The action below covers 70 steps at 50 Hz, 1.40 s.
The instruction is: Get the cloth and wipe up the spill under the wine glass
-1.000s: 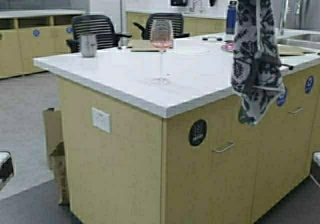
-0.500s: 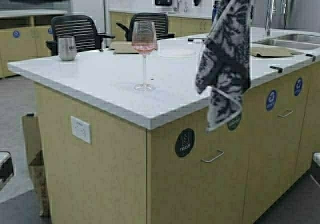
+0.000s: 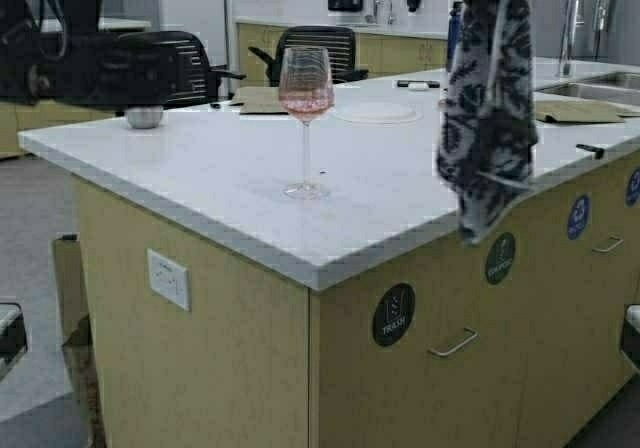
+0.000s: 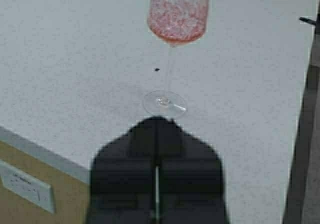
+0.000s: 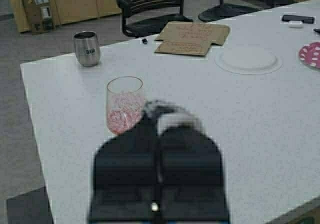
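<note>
White counter [image 3: 230,168] of a kitchen island fills the high view. The wine glass [image 3: 306,118] stands upright near the front corner of the counter, pinkish-red liquid in its bowl, foot flat on the surface. A small dark speck [image 4: 157,69] lies on the counter just beyond the foot; no wet patch can be made out around it.

The cloth [image 3: 488,108] hangs limp from above at the right, dark with a white floral print, its lower end dangling past the counter's front edge, over the cabinet face. It is well to the right of the glass, not touching it. The right gripper [image 5: 159,115] sits high above the counter; in its wrist view the two fingers are pressed together with a bit of pale fabric bunched at their tips, so it is clamped on the cloth.

The left arm [image 3: 80,63] reaches across the upper left of the high view, raised over the far left of the counter. The left gripper [image 4: 157,121] has its fingers closed together, holding nothing, pointed at the glass's foot but still well away from it.

Farther back: a steel mug [image 5: 87,48], a flat brown paper sheet [image 5: 192,37], a white plate [image 5: 248,59], two black chairs [image 3: 318,48]
</note>
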Motion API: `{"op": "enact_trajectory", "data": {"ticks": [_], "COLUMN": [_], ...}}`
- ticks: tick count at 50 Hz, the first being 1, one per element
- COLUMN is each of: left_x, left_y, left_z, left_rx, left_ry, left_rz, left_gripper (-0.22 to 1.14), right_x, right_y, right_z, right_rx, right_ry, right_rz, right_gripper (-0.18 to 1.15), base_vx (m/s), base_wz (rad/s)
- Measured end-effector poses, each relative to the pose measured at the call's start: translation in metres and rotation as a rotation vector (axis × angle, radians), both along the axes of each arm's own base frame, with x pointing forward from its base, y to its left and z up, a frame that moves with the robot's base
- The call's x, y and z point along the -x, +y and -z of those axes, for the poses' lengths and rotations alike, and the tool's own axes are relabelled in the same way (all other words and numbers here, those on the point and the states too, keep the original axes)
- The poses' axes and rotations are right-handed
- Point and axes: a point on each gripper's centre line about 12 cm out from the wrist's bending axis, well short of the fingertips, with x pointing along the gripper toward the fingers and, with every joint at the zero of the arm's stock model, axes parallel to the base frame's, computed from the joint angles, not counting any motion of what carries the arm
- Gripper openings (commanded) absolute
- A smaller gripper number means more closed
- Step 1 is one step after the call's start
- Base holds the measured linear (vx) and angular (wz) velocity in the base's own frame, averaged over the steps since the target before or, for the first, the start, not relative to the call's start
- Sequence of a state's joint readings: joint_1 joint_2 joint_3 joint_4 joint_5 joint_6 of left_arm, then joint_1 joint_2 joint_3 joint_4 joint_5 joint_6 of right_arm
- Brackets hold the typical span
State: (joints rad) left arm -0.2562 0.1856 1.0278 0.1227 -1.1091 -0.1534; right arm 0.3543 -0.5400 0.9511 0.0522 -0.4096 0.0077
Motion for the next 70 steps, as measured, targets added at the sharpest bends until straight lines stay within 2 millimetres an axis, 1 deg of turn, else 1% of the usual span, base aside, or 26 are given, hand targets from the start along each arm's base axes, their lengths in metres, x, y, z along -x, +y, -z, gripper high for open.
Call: {"op": "enact_trajectory", "data": {"ticks": [9, 13, 17, 21, 27, 33, 38, 44, 50, 54, 63, 70], "left_x": [-0.009, -0.012, -0.014, -0.015, -0.019, -0.021, -0.024, -0.027, -0.030, -0.033, -0.038, -0.042], "left_y": [-0.013, -0.017, -0.018, -0.018, -0.019, -0.024, -0.031, -0.037, -0.037, -0.040, -0.061, -0.075], "left_z": [0.030, 0.041, 0.055, 0.069, 0.086, 0.096, 0.100, 0.106, 0.110, 0.109, 0.114, 0.123], "left_rx": [0.023, 0.039, 0.049, 0.052, 0.052, 0.038, 0.008, -0.037, -0.066, -0.073, -0.065, -0.052], "left_ry": [-0.046, -0.071, -0.074, -0.069, -0.062, -0.085, -0.125, -0.159, -0.173, -0.186, -0.203, -0.209], "left_rz": [0.062, 0.080, 0.084, 0.083, 0.085, 0.124, 0.183, 0.225, 0.213, 0.200, 0.202, 0.198], "left_gripper": [0.06, 0.13, 0.26, 0.44, 0.66, 0.85, 0.96, 0.98, 0.98, 0.98, 0.98, 0.98], "right_x": [-0.007, -0.010, -0.011, -0.011, -0.011, -0.012, -0.013, -0.014, -0.016, -0.016, -0.017, -0.018], "right_y": [0.004, 0.005, 0.005, 0.006, 0.005, 0.004, 0.004, 0.005, 0.005, 0.006, 0.006, 0.007], "right_z": [0.011, 0.014, 0.015, 0.014, 0.014, 0.014, 0.014, 0.017, 0.019, 0.020, 0.023, 0.026], "right_rx": [0.014, 0.018, 0.017, 0.018, 0.016, 0.016, 0.017, 0.020, 0.023, 0.024, 0.027, 0.031], "right_ry": [0.037, 0.047, 0.051, 0.047, 0.048, 0.048, 0.051, 0.059, 0.067, 0.070, 0.077, 0.085], "right_rz": [-0.005, -0.005, -0.003, -0.005, -0.003, 0.002, 0.002, 0.000, 0.002, 0.000, 0.000, 0.000], "right_gripper": [0.06, 0.06, 0.06, 0.06, 0.06, 0.06, 0.06, 0.06, 0.06, 0.06, 0.06, 0.06], "base_vx": [0.17, 0.15, 0.15, 0.15, 0.13, 0.11, 0.10, 0.09, 0.09, 0.08, 0.07, 0.05], "base_wz": [-0.01, -0.03, -0.02, -0.01, -0.02, -0.02, -0.01, -0.02, -0.02, -0.03, -0.05, -0.05]}}
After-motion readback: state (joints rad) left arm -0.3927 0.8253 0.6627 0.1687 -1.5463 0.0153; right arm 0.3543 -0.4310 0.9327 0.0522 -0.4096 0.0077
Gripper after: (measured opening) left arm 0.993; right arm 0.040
